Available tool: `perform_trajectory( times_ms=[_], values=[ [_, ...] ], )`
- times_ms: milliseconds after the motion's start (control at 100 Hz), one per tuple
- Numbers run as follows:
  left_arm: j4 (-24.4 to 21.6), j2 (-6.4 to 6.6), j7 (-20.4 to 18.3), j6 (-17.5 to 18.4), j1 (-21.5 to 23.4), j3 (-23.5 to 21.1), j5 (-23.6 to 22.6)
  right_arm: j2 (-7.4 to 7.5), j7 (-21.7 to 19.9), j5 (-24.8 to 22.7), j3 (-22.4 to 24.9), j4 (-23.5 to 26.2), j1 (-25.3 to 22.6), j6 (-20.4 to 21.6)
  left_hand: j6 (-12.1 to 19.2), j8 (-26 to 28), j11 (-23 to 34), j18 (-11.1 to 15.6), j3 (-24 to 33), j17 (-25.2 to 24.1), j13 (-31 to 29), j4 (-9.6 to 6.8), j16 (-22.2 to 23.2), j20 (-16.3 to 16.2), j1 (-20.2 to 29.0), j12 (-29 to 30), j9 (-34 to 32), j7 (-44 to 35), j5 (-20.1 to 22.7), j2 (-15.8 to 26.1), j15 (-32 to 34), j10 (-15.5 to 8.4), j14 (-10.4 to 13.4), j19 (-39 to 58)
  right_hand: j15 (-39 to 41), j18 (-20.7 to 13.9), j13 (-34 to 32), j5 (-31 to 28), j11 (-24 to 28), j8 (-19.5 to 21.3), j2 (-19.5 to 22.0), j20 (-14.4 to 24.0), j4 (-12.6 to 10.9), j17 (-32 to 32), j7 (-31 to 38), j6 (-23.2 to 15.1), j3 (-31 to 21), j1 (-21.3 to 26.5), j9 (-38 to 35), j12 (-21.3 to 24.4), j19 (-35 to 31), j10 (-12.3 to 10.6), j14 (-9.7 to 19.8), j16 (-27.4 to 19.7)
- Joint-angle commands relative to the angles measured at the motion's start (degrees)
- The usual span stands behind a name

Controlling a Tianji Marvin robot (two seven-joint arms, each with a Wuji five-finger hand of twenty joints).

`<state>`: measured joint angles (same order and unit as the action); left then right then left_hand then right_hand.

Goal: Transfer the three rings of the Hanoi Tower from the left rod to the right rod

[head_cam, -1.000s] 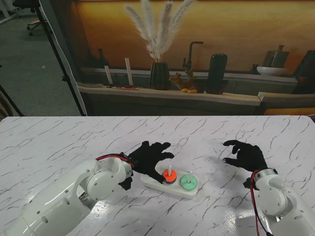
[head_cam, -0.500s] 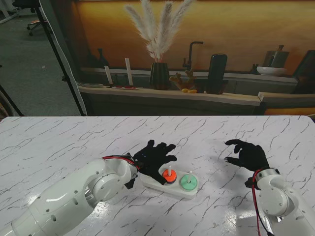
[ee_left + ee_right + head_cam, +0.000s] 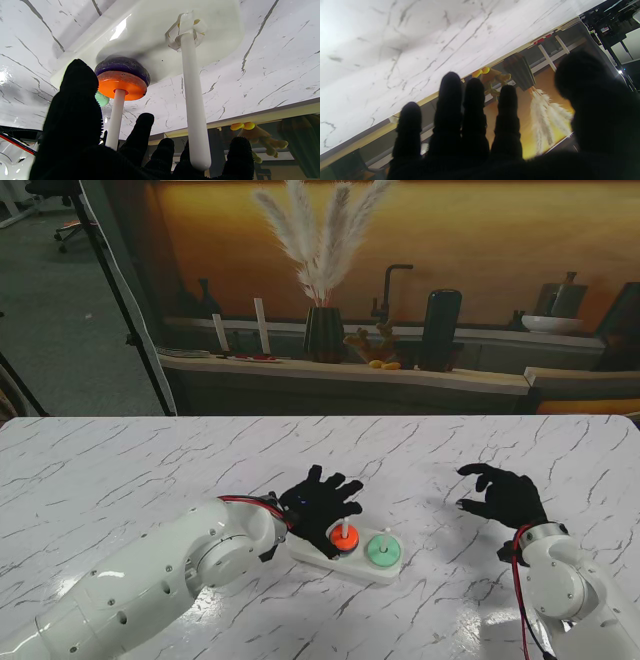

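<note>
1. Stand view: the white base (image 3: 345, 557) of the Hanoi tower lies on the marble tabletop (image 3: 120, 470) near me, with the left hand (image 3: 318, 505) spread over its left end and hiding the left rod.
2. Stand view: an orange ring (image 3: 344, 541) sits on the middle rod and a green ring (image 3: 383, 553) on the right rod; no third ring can be made out here.
3. Left wrist view: the left rod (image 3: 193, 100) stands bare, running between the black fingers (image 3: 238, 155), which are apart and close on nothing.
4. Left wrist view: on the middle rod (image 3: 115, 117) the orange ring (image 3: 122, 85) rests on a purple ring (image 3: 122, 66), a stacking the stand view does not reveal; only a sliver of the green ring (image 3: 102, 98) peeks from behind the thumb.
5. Stand view: the right hand (image 3: 505, 497) hovers over bare tabletop, well apart from the base to its left, fingers loosely curled and released, grasping nothing.
6. Right wrist view: four dark fingers (image 3: 448, 105) and the thumb stand separate, mostly against the backdrop; the tower is outside this picture, while a dark vase (image 3: 518, 71) of pale plumes shows beyond the table edge.
</note>
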<state>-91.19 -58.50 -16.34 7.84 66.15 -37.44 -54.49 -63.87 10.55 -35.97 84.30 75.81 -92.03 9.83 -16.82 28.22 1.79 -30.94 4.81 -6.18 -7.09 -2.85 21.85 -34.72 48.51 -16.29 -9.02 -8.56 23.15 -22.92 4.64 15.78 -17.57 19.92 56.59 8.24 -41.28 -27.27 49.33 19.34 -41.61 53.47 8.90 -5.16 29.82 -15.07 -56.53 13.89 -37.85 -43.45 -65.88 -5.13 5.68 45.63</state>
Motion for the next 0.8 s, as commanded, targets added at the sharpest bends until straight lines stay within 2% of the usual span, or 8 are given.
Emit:
perform_trajectory(
  times_ms=[0,590,790],
  values=[
    [0.22,-0.1,-0.94,1.24,-0.41,0.59,-0.65,-0.45,0.04,0.2,-0.26,0.11,-0.51,-0.08,-0.47,0.82,-0.38,-0.11,0.66,-0.73,-0.21,2.7,-0.09,-0.68,-0.85,-0.83,-0.62,-0.49,0.56,-0.66,-0.07,-0.71,1.11,1.18,1.51,11.4,-1.68,-0.86,1.07,0.59,0.4,-0.7,-2.54,0.03,0.16,-0.83,-0.69,0.04,-1.79,-0.91,-1.69,-1.22,0.56,0.82],
    [1.63,0.21,-1.4,1.9,-3.17,4.43,-2.26,-0.49,0.32,0.2,-0.38,-0.21,-0.42,-0.04,0.46,1.63,-0.34,-0.1,4.79,-0.52,-1.28,2.37,0.17,0.0,0.71,-0.9,-0.7,-0.46,0.58,-2.84,0.54,-0.7,0.88,1.99,1.52,11.37,-1.67,-0.77,1.09,0.56,0.44,-0.72,-2.55,-0.01,0.12,-0.84,-0.71,0.03,-1.75,-0.89,-1.72,-1.21,0.58,0.81],
    [2.71,0.13,-1.74,1.41,-3.99,5.39,-0.79,-0.48,0.26,0.23,-0.42,-0.29,-0.35,0.08,1.26,2.1,-0.18,-0.02,6.13,-0.55,-1.45,2.58,0.34,0.14,0.67,-0.99,-1.23,-1.04,1.26,-3.08,0.7,-1.01,0.93,2.43,1.51,11.41,-1.62,-0.78,1.09,0.56,0.45,-0.71,-2.54,0.02,0.11,-0.88,-0.71,0.0,-1.76,-0.88,-1.73,-1.28,0.6,0.81]
  ],
)
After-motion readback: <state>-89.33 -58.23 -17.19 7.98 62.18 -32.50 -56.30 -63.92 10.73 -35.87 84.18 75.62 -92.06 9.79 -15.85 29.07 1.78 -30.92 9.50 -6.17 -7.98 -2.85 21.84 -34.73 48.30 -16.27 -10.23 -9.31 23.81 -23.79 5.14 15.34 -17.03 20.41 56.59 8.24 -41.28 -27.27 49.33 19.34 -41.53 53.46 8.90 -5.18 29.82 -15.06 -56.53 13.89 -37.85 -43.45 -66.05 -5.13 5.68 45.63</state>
